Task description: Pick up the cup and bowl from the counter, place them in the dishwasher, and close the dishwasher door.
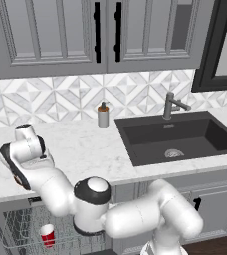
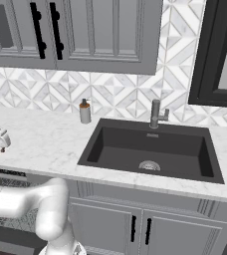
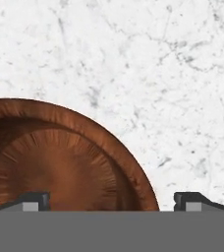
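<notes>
Right now the gripper [image 3: 111, 199] hangs over the counter [image 3: 158, 74] with its jaws spread wide and nothing between them; in the hand view one dark tip stands over the bowl's inside and the other over bare marble, so the bowl's rim passes between the two. The bowl [image 3: 55, 162] fills the 7 to 8 o'clock part of that view, brown and grained, sitting on the marble.

From the left base view the hand is at about 9 o'clock, above the counter's front edge, and a sliver of brown shows just under it. Below, at 7 o'clock, the cup [image 1: 47, 235] stands upright in the wire rack [image 1: 16, 224] of the open dishwasher. A soap dispenser [image 1: 103, 115] stands by the backsplash just left of the sink [image 1: 180, 137], well apart from the hand.
</notes>
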